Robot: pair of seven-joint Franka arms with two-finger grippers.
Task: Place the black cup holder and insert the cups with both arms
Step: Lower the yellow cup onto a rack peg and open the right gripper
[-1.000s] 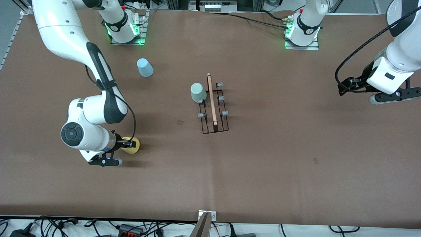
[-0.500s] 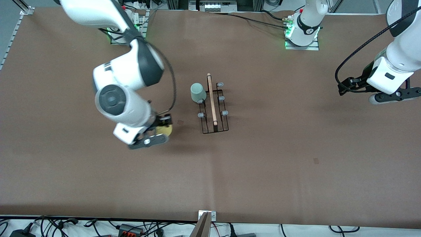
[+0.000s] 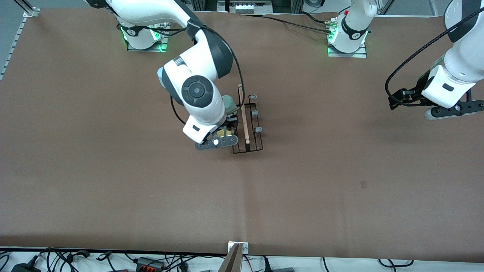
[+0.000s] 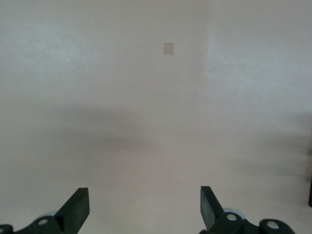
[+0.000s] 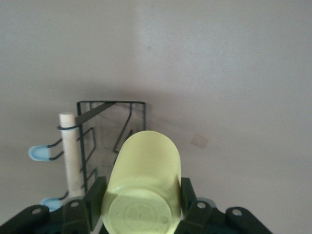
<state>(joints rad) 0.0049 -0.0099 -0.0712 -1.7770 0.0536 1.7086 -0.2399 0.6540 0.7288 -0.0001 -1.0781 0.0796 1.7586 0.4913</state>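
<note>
The black cup holder (image 3: 258, 145) stands mid-table, its wooden handle (image 3: 244, 121) on top; the right wrist view shows its wire frame (image 5: 111, 103) and handle (image 5: 68, 151) too. My right gripper (image 3: 222, 134) (image 5: 141, 195) hangs over the holder's side toward the right arm's end, shut on the yellow cup (image 3: 221, 133) (image 5: 144, 180), which it holds tilted by its sides. The mint green cup (image 3: 229, 102) sits on a peg of the holder, partly hidden by the right arm. Only a sliver of the light blue cup (image 3: 160, 74) shows past that arm. My left gripper (image 3: 452, 109) (image 4: 145, 195) waits open and empty over the left arm's end.
Three grey-tipped pegs (image 3: 258, 130) show bare on the holder's side toward the left arm's end. A small dark mark (image 3: 363, 184) lies on the brown table cover. Cables (image 3: 143, 260) run along the table edge nearest the front camera. The arm bases (image 3: 347, 41) stand at the farthest edge.
The right arm lifted the yellow cup off the table and swung it from the right arm's end to the holder. The left arm has not moved.
</note>
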